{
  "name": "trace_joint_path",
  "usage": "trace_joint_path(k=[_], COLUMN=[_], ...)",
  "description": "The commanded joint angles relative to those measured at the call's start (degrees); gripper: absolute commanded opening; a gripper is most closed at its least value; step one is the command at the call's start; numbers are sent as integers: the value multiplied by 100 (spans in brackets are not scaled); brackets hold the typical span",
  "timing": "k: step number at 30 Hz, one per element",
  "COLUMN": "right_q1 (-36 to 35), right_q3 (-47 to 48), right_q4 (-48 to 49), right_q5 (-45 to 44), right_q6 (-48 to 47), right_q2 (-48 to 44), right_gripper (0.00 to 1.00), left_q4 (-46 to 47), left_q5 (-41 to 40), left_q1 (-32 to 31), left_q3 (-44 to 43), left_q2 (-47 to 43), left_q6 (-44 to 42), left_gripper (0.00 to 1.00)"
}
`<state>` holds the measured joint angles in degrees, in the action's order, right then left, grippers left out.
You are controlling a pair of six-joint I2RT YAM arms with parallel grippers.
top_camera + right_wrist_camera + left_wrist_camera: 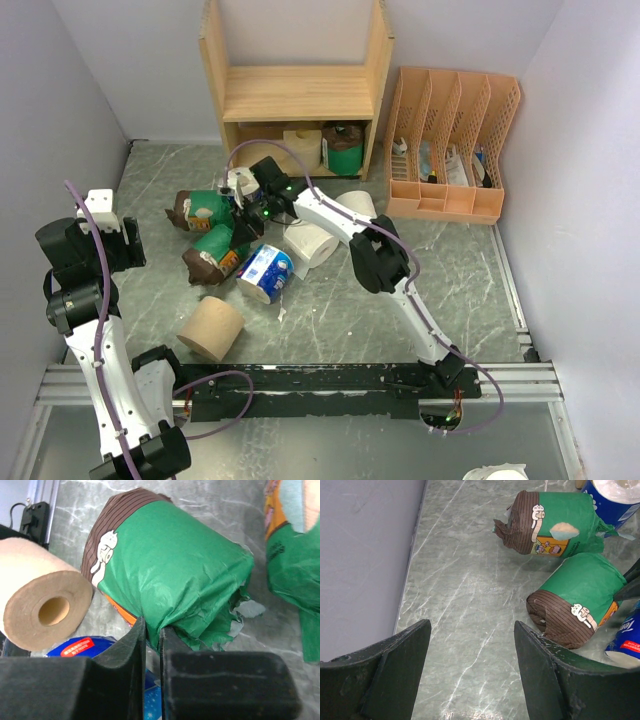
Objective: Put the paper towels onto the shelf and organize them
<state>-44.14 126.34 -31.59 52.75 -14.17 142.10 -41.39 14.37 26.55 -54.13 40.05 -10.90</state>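
The wooden shelf (296,92) stands at the back; its lower tier holds a tan roll (301,146) and a green-wrapped roll (345,150). Two green-wrapped rolls (200,208) (215,250) lie on the table, left of centre. My right gripper (248,218) is at their right, its jaws nearly closed on the wrapper edge of the nearer green roll (170,575); it also shows in the right wrist view (152,625). My left gripper (472,625) is open and empty over bare table near the left wall (103,222). Both green rolls (555,522) (580,597) lie ahead to its right.
A blue-and-white roll (265,272), two white rolls (310,243) (357,205) and a tan roll (212,328) lie on the table. Another blue-and-white roll (240,185) lies behind the green ones. A peach file organizer (450,140) stands right of the shelf. Grey walls close both sides.
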Motion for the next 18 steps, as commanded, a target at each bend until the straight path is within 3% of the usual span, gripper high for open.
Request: trace_joint_path(k=[1,7,18], right_q1=[-47,-38,-85], right_q3=[117,-608,-962], right_q4=[-131,184,-94], right_q5=[495,204,-2990], right_q6=[-6,-29,-1761], right_q2=[167,-814,-2598], right_gripper=[0,0,0], left_q4=[173,175,167], left_q5=[84,83,102], left_q1=[46,49,48], left_q3=[34,34,34], left_q2=[-68,-68,-67], left_q6=[0,-5,-9], left_gripper=[79,79,79])
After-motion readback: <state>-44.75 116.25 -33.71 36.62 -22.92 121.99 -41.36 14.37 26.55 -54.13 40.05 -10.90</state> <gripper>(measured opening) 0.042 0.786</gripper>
